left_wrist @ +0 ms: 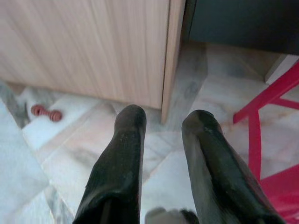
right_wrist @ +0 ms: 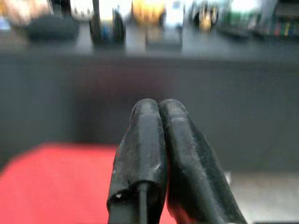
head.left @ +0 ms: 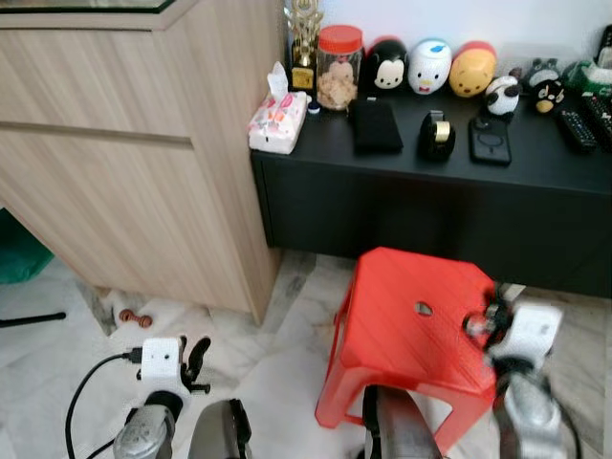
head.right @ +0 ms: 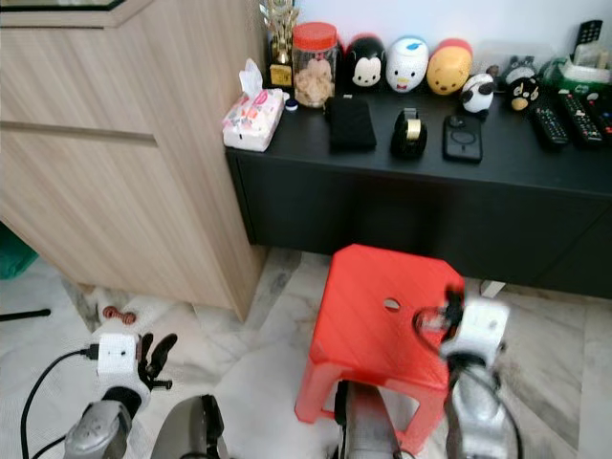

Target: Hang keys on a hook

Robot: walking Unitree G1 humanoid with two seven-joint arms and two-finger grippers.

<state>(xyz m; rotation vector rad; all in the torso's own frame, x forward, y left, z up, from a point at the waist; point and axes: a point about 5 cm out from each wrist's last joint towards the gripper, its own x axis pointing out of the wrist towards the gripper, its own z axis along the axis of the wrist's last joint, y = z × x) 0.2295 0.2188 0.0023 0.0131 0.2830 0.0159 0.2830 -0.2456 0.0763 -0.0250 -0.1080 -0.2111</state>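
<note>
My right gripper [head.left: 478, 323] is shut and held just above the right edge of a red plastic stool [head.left: 411, 325]. In the right wrist view its fingers [right_wrist: 145, 140] press together, with nothing visible between the tips, and point at the front of a black cabinet [right_wrist: 149, 88]. My left gripper [head.left: 196, 359] hangs low over the marble floor at the left. It is open and holds nothing. The left wrist view has its fingertips [left_wrist: 133, 121] apart, facing the corner of a wooden cabinet [left_wrist: 173, 56].
The black cabinet [head.left: 430, 201] carries a tissue box [head.left: 277, 122], a jar [head.left: 338, 67], toy figures, a phone [head.left: 490, 140] and remotes [head.left: 579, 129]. The tall wooden cabinet [head.left: 124, 172] stands at the left. A small red-brown object [head.left: 135, 318] lies on the floor.
</note>
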